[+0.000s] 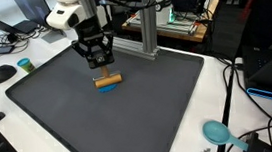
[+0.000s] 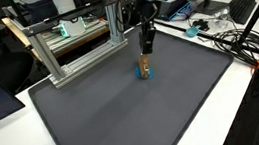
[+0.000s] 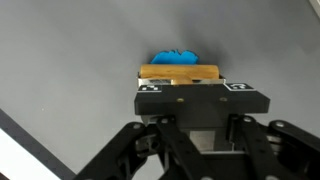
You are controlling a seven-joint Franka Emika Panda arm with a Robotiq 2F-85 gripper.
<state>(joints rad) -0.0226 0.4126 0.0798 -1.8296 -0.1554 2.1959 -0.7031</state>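
A short wooden roller [image 1: 108, 81] lies on a small blue object [image 1: 108, 87] on the dark grey mat [image 1: 130, 122]. In the wrist view the wooden roller [image 3: 180, 72] sits just beyond the blue object [image 3: 176, 56]'s near side, right in front of my gripper [image 3: 198, 100]. A black bar [image 3: 200, 97] with two white markers spans the fingertips, and the jaws are closed on the roller. In both exterior views my gripper [image 1: 97, 60] [image 2: 148, 48] holds the roller from above.
An aluminium frame [image 1: 147, 30] [image 2: 75, 39] stands at the mat's back edge. A teal scoop [image 1: 217, 131] lies on the white table off one mat corner. A mouse [image 1: 4, 73], a blue lid [image 1: 24, 65] and cables [image 2: 231, 41] lie around the mat.
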